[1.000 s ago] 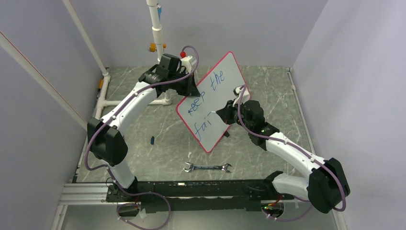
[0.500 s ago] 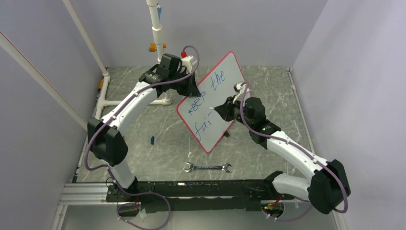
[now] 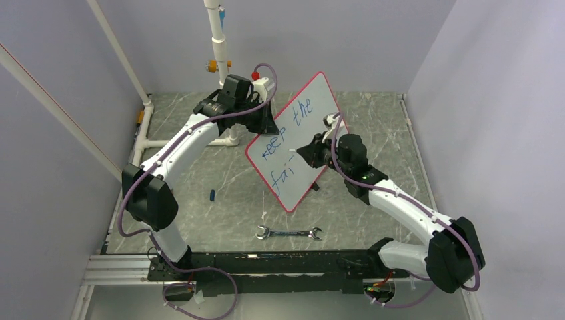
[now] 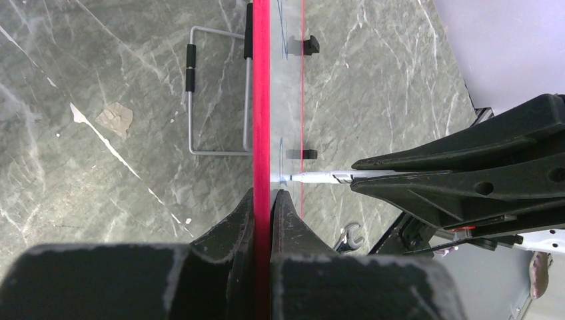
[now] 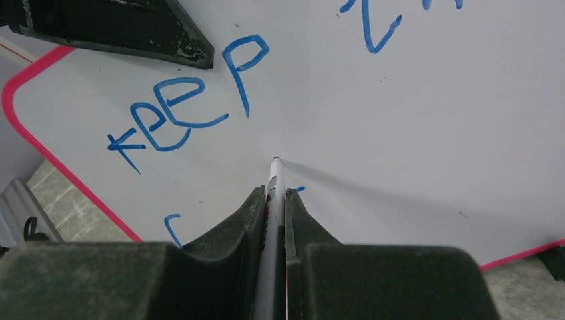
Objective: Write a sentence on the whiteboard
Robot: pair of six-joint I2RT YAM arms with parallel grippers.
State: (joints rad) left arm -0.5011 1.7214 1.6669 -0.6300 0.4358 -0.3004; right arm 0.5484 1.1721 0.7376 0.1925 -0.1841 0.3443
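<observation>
The whiteboard (image 3: pixel 313 127), white with a red-pink rim, is held tilted above the table. My left gripper (image 3: pixel 270 124) is shut on its upper left edge; the left wrist view shows the rim (image 4: pixel 261 100) edge-on between those jaws (image 4: pixel 264 195). The sentence (image 3: pixel 288 130) in blue reads "keep the" with "fai" on the line below. My right gripper (image 3: pixel 308 152) is shut on a white marker (image 5: pixel 274 179). The marker's tip rests at the board's face (image 5: pixel 413 120) just under "keep" (image 5: pixel 186 113), right of "fai".
On the table near the front lies a steel wrench (image 3: pixel 289 233), and a small blue cap (image 3: pixel 212 195) lies to the left. A white pipe post (image 3: pixel 218 40) stands at the back. A wire stand (image 4: pixel 200 100) lies under the board. Grey walls close in both sides.
My right gripper has carried the marker a little up and to the left across the board, and a short stroke now shows after "fai". The left gripper and the board have stayed put.
</observation>
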